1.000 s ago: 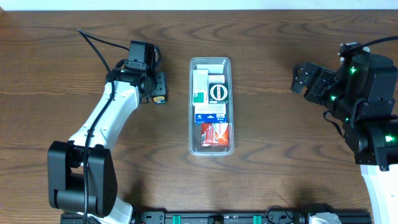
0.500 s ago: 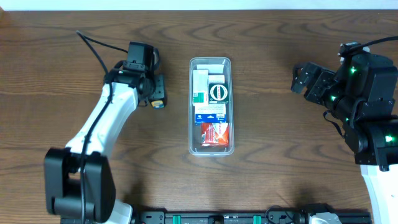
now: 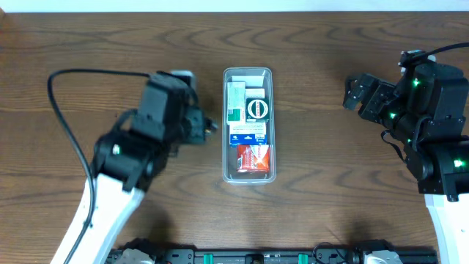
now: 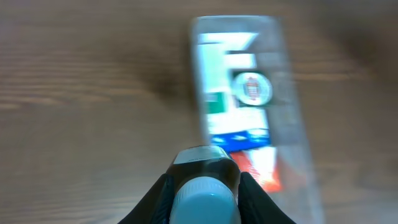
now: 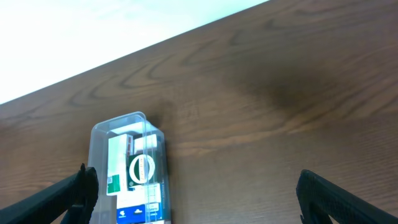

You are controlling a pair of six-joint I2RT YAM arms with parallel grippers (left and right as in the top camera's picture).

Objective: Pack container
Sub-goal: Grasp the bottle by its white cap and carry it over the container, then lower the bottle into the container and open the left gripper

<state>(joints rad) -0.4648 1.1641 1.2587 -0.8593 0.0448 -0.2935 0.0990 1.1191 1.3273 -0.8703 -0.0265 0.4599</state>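
The clear, colourless plastic rectangular tub (image 3: 225, 147), filled with small printed boxes (image 3: 249, 110), lies at the middle of the brown wooden table (image 3: 322, 44). The left end effector (image 3: 208, 128) hangs just left of it, clenched on a small object with a rounded pale blue end (image 4: 205, 200). The right end effector (image 3: 352, 92) is released, jaws wide, well apart to the tub's right.

No legible text inside the container (image 3: 249, 178)

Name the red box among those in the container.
The box at the container's bottom end in the overhead view; others are white, green or blue.
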